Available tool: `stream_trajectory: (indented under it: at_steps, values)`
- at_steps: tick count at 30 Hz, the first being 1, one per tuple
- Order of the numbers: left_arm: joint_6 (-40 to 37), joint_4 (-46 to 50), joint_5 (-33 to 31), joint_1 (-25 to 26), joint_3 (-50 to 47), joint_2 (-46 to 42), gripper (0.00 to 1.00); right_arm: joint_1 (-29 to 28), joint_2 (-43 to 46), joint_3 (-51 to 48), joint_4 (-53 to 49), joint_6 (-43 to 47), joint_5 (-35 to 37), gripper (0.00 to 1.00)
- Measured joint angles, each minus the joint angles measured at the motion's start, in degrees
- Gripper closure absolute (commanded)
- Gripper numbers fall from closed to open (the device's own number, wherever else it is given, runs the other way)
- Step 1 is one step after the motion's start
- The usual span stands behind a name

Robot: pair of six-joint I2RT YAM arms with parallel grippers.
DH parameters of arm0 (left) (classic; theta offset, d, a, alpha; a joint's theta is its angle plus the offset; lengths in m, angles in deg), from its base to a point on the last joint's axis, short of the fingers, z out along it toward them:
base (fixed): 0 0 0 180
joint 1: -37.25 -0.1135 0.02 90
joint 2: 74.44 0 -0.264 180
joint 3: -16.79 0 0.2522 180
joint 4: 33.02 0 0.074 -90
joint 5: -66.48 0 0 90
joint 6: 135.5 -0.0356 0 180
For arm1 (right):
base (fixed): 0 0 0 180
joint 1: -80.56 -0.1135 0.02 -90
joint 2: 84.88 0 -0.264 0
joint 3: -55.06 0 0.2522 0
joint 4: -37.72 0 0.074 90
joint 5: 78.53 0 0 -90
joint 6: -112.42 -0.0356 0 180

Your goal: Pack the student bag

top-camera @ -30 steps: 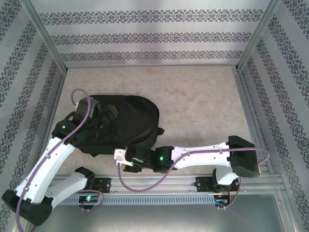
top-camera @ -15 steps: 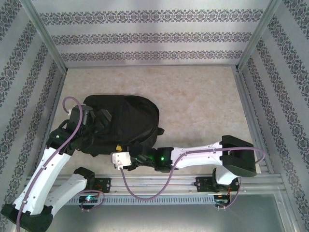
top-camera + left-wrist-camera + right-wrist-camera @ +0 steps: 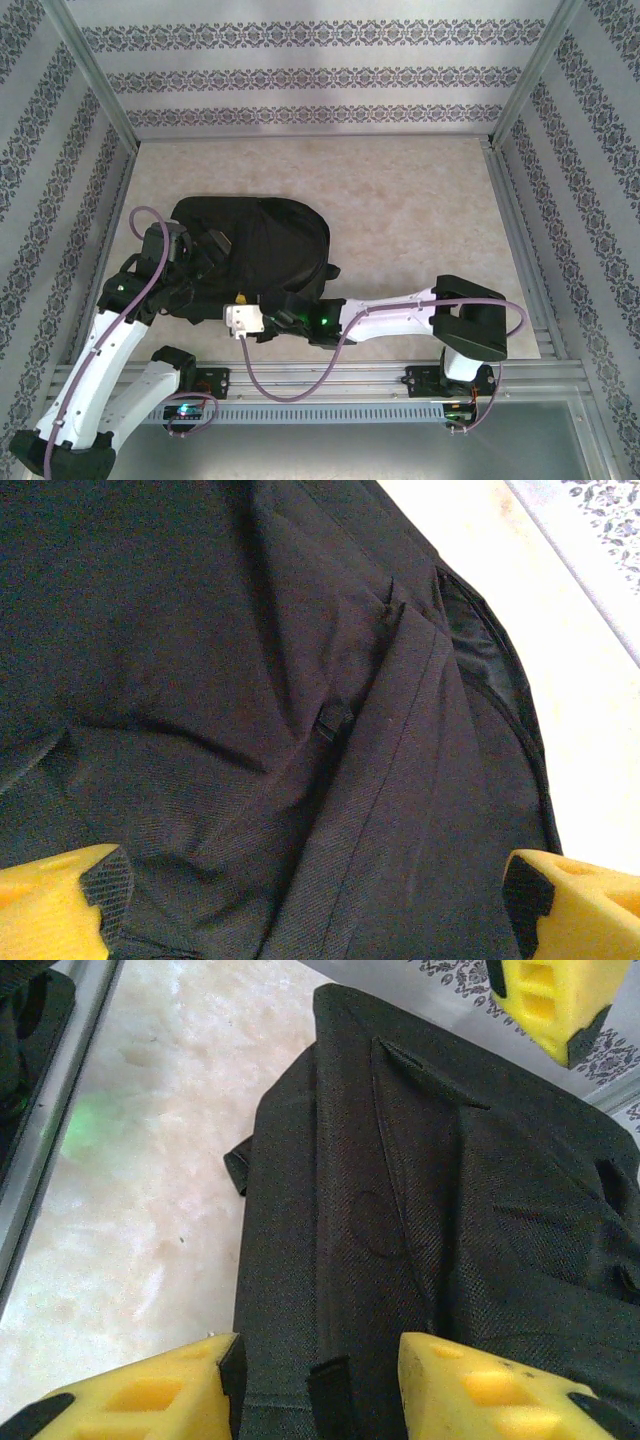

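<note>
The student bag is a large black backpack lying flat on the table, left of the middle. My left gripper hovers over its left part. In the left wrist view that gripper is wide open, its yellow fingers spread above creased black fabric with a small zip pull. My right gripper is at the bag's near edge. In the right wrist view it stands open, jaws half narrowed. They straddle a band of the bag with a short black strap loop between them.
The pale table top stretches to the right of and behind the bag. Patterned walls with metal frame posts enclose it on three sides. A metal rail runs along the near edge by the arm bases.
My right arm has reached further left along the bag's near edge and its jaws have narrowed. The left arm has drawn back slightly to the left, still open.
</note>
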Motion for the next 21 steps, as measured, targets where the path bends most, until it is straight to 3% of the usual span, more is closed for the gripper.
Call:
stream_trajectory:
  at_steps: [5,12,21]
  values:
    - [-0.2,-0.5,1.4,-1.0,-0.1,-0.2,0.04,0.1,-1.6,0.3,0.8,0.0,1.2,0.67]
    - [-0.9,-0.6,2.3,-2.2,-0.2,-0.3,0.04,1.2,-1.7,0.3,1.7,-0.6,2.4,0.99]
    - [-1.2,-0.2,2.7,-2.6,-0.3,-0.3,0.00,3.2,3.7,-4.5,3.8,-4.9,1.2,1.00]
